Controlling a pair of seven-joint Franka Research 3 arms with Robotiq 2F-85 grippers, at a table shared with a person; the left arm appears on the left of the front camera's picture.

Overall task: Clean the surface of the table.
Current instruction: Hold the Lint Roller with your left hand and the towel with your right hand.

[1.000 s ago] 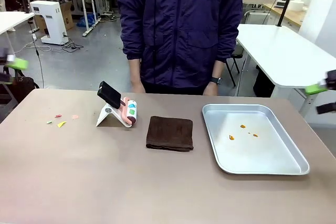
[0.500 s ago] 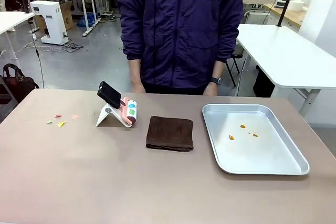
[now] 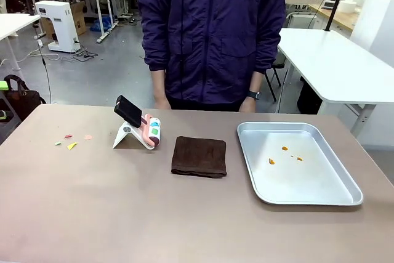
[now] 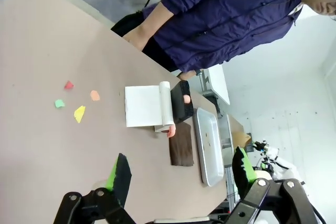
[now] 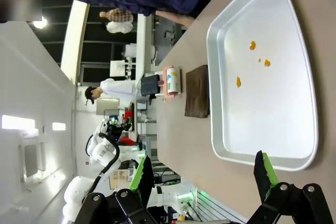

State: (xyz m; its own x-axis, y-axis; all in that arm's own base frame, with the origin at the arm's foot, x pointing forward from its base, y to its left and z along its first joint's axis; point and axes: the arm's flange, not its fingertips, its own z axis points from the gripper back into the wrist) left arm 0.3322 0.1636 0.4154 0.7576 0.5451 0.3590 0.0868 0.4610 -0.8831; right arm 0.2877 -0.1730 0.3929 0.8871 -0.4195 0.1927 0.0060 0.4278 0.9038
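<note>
Toward ten o'clock from the left gripper [image 4: 179,174], fingers spread and empty, paper scraps [image 4: 79,114] dot the tan table [image 4: 47,156] beneath it; the right gripper [image 5: 203,174], likewise spread, faces the metal tray [image 5: 278,114], so the left arm seems nearer.

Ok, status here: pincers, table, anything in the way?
Left pincer and right pincer open, empty. Table: coloured scraps near its left end. Cloth, roller stand, tray also on top.

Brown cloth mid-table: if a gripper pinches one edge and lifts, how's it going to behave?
Likely floppy: the brown cloth lies folded flat with soft, rounded edges, so a pinched edge would probably unfold and drape. Probably light, and pushed it may bunch rather than slide on the matte table.
</note>
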